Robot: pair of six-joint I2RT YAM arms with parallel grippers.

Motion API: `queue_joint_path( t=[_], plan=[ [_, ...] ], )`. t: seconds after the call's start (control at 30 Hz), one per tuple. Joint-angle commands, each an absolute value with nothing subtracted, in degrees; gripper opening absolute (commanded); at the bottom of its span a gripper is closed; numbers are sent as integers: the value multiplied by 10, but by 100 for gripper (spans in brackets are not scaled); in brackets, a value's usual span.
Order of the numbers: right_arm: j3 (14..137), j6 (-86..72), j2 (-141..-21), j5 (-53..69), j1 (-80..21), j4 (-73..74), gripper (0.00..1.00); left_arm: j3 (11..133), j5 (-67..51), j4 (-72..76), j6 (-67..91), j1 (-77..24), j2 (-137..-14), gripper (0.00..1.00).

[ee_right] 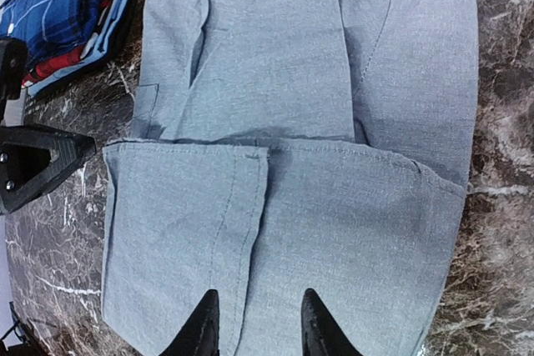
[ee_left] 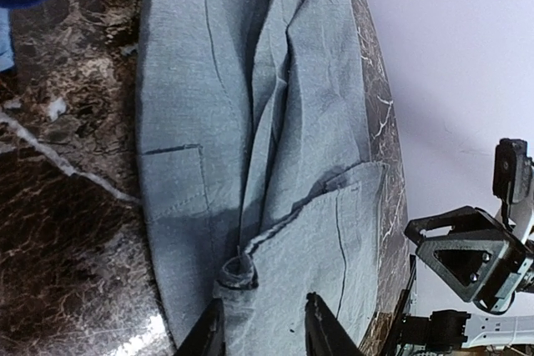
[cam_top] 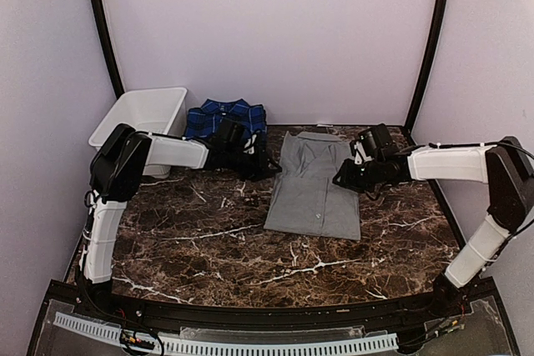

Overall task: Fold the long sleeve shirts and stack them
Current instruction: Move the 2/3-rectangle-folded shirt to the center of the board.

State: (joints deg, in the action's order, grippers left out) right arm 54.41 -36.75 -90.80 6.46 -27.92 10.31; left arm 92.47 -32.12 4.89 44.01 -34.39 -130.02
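Parted and empty at both the left gripper (ee_left: 263, 335) and the right gripper (ee_right: 257, 327), low over opposite sides of the plain light grey collared cloth shirt (cam_top: 315, 185); lying flat on the dark marble table (cam_top: 209, 239), sleeves folded in, narrowed to a rectangle; probably a cross fold left; dark blue plaid shirt (cam_top: 224, 114) folded behind, beside the white plastic basket (cam_top: 142, 110); stacking not yet done.

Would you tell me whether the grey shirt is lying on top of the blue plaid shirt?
No, the grey shirt lies flat on the table, right of the blue plaid shirt.
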Motion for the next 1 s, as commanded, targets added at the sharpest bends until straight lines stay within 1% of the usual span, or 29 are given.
queue_joint_path(
  t=[0.0, 0.23, 0.37, 0.5, 0.77, 0.97],
  plan=[
    [561, -359, -940, 93, -256, 69, 29, 931, -333, 57, 416, -363, -1257, 31],
    [569, -345, -1000, 125, -212, 47, 27, 960, -356, 120, 401, -380, -1320, 29],
    [567, -341, -1022, 136, -200, 36, 27, 1013, -338, 87, 378, -381, -1372, 28],
    [563, -334, -1037, 146, -198, 31, 28, 1039, -312, 53, 377, -381, -1398, 28],
    [535, -330, -1042, 163, -198, 19, 28, 1046, -282, -24, 380, -385, -1416, 28],
    [502, -337, -1016, 175, -203, 10, 28, 1032, -266, -72, 372, -397, -1395, 28]
  ],
)
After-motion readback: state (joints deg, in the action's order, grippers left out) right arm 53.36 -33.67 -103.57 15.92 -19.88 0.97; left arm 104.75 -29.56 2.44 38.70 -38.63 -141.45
